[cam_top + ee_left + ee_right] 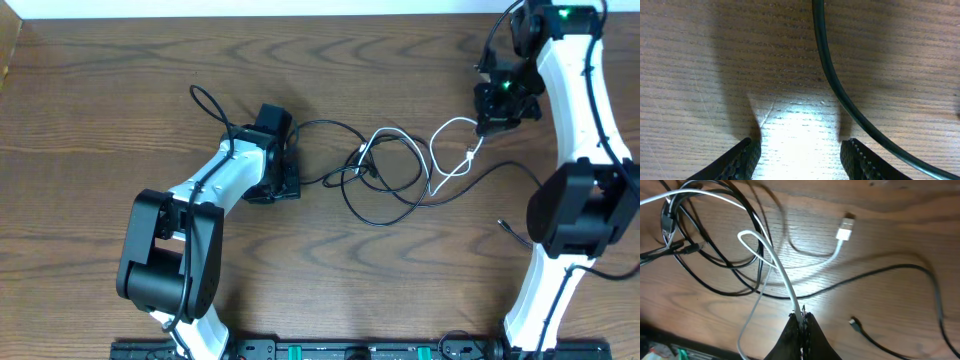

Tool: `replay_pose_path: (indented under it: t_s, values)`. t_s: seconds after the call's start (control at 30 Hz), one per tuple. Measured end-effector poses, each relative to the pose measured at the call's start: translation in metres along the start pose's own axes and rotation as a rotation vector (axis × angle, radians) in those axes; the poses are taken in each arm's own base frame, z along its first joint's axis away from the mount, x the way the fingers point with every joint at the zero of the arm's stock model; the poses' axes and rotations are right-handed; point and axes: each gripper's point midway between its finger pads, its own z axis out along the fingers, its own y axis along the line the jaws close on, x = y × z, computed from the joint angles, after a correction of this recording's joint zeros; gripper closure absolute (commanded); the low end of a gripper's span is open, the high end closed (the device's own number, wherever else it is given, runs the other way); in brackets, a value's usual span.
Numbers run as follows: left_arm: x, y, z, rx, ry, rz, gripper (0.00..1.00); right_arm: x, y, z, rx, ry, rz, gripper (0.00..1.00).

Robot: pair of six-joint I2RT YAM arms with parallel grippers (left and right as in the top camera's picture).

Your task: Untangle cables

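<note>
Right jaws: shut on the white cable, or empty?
Shut on the white cable: right wrist view shows it pinched between the closed jaws.

Overhead evenly lit; wrist views show table [800,125] glare, soft blur.

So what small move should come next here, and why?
Probably the right gripper, shut on the thin white cable, should let it go and grip it again nearer the looped black cables: it overlaps them, and its plug end lies free.
</note>
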Motion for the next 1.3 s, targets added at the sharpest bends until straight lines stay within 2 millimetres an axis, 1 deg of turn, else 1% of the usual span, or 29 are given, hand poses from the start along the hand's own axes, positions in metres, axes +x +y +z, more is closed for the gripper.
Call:
replay_pose_path:
  t_s: [0.1, 0.23, 0.3, 0.33, 0.4, 0.43, 0.47, 0.57, 0.6, 0.67, 0.73, 0.8, 0.83, 1.0, 1.07, 1.17, 1.3]
  values:
    - [0.0, 0.0, 0.0, 0.0, 0.0, 0.0, 0.43, -0.002, 0.001, 0.013, -0.017, 0.032, 0.007, 0.99]
    - [0.0, 0.0, 0.0, 0.0, 0.0, 0.0, 0.43, -0.008, 0.008, 0.024, -0.029, 0.038, -0.01, 0.99]
    - [0.0, 0.0, 0.0, 0.0, 0.0, 0.0, 0.43, -0.012, 0.014, 0.03, -0.033, 0.038, -0.026, 0.93]
    - [0.0, 0.0, 0.0, 0.0, 0.0, 0.0, 0.43, -0.013, 0.019, 0.033, -0.037, 0.041, -0.034, 0.86]
    - [0.0, 0.0, 0.0, 0.0, 0.0, 0.0, 0.43, -0.016, 0.026, 0.039, -0.041, 0.042, -0.052, 0.8]
    - [0.0, 0.0, 0.0, 0.0, 0.0, 0.0, 0.43, -0.019, 0.029, 0.042, -0.041, 0.036, -0.06, 0.75]
    - [0.0, 0.0, 0.0, 0.0, 0.0, 0.0, 0.43, -0.023, 0.033, 0.044, -0.042, 0.023, -0.072, 0.63]
    - [0.0, 0.0, 0.0, 0.0, 0.0, 0.0, 0.43, -0.033, 0.042, 0.047, -0.044, -0.016, -0.098, 0.37]
    - [0.0, 0.0, 0.0, 0.0, 0.0, 0.0, 0.43, -0.037, 0.046, 0.048, -0.046, -0.03, -0.105, 0.24]
    - [0.0, 0.0, 0.0, 0.0, 0.0, 0.0, 0.43, -0.039, 0.051, 0.05, -0.046, -0.04, -0.124, 0.11]
    - [0.0, 0.0, 0.0, 0.0, 0.0, 0.0, 0.43, -0.037, 0.052, 0.051, -0.046, -0.033, -0.128, 0.04]
    - [0.0, 0.0, 0.0, 0.0, 0.0, 0.0, 0.43, -0.031, 0.053, 0.052, -0.047, -0.008, -0.123, 0.01]
    - [0.0, 0.0, 0.0, 0.0, 0.0, 0.0, 0.43, -0.026, 0.053, 0.052, -0.048, 0.013, -0.118, 0.01]
    - [0.0, 0.0, 0.0, 0.0, 0.0, 0.0, 0.43, 0.012, 0.054, 0.05, -0.05, 0.168, -0.082, 0.01]
    - [0.0, 0.0, 0.0, 0.0, 0.0, 0.0, 0.43, 0.023, 0.056, 0.048, -0.049, 0.216, -0.074, 0.01]
    - [0.0, 0.0, 0.0, 0.0, 0.0, 0.0, 0.43, 0.028, 0.06, 0.049, -0.047, 0.235, -0.081, 0.01]
    - [0.0, 0.0, 0.0, 0.0, 0.0, 0.0, 0.43, 0.029, 0.071, 0.052, -0.041, 0.235, -0.114, 0.01]
